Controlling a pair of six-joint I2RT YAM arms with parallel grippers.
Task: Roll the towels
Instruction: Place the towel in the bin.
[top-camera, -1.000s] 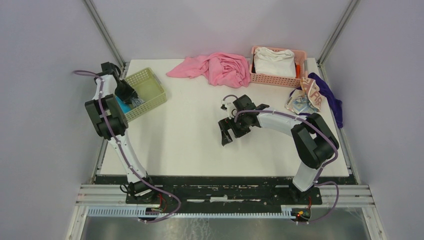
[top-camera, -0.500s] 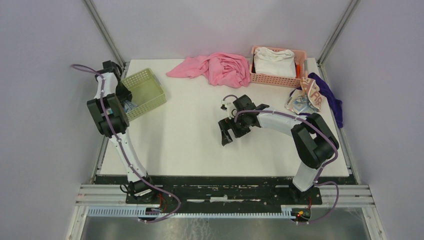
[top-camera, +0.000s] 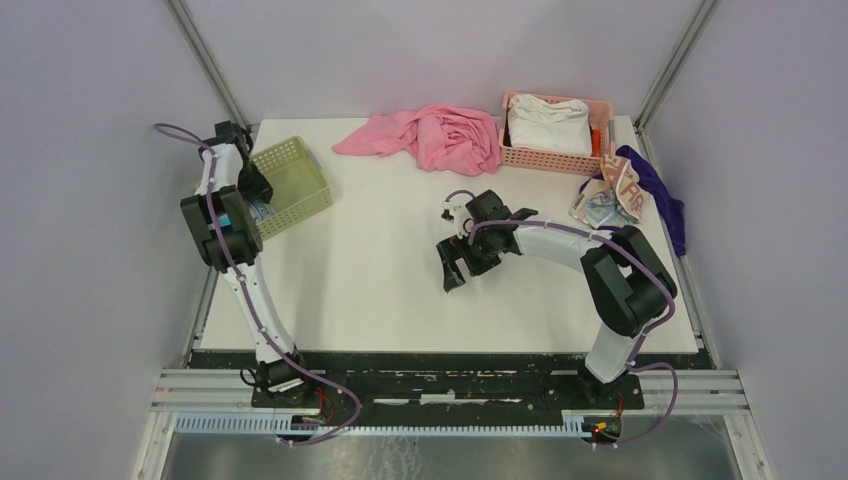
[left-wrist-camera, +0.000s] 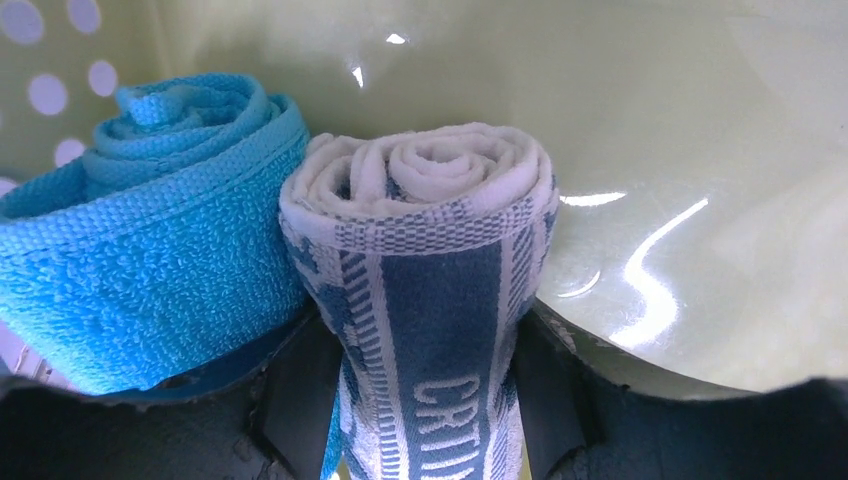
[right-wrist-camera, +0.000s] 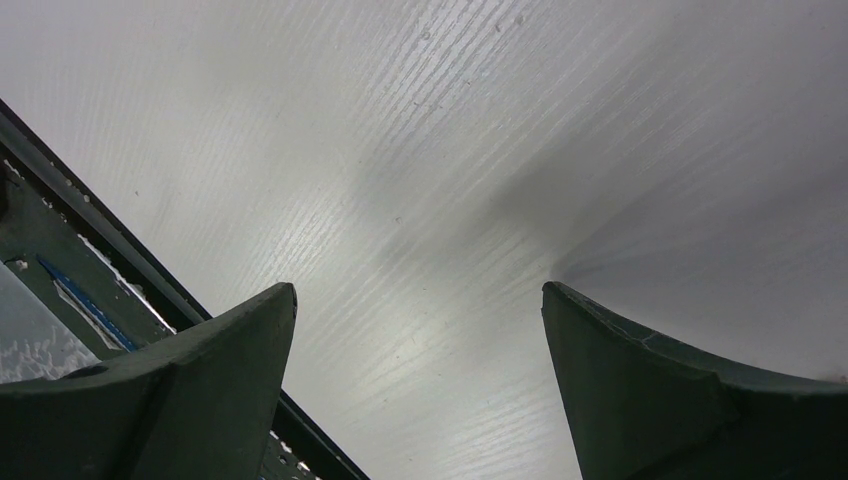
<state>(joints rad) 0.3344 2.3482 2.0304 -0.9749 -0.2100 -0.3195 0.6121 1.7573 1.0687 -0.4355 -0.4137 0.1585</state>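
Observation:
In the left wrist view, a rolled white towel with dark blue print (left-wrist-camera: 430, 300) stands between the jaws of my left gripper (left-wrist-camera: 425, 400), which are opening around it. It leans on a rolled bright blue towel (left-wrist-camera: 150, 260). Both are inside the pale green basket (left-wrist-camera: 650, 120). From above, the left gripper (top-camera: 255, 190) reaches into the green basket (top-camera: 295, 175) at the table's left edge. The cream towel with orange lettering (top-camera: 605, 195) lies crumpled at the right edge. My right gripper (top-camera: 452, 268) hangs open and empty over the bare middle of the table (right-wrist-camera: 420, 180).
A large pink cloth (top-camera: 440, 135) lies at the back centre. A pink basket (top-camera: 598, 135) holding a white cloth (top-camera: 548, 122) stands at the back right. A purple cloth (top-camera: 662, 195) hangs over the right edge, beside the cream towel.
My left arm has moved only a little, its gripper turning and opening wider at the green basket's left side. The right arm has not moved.

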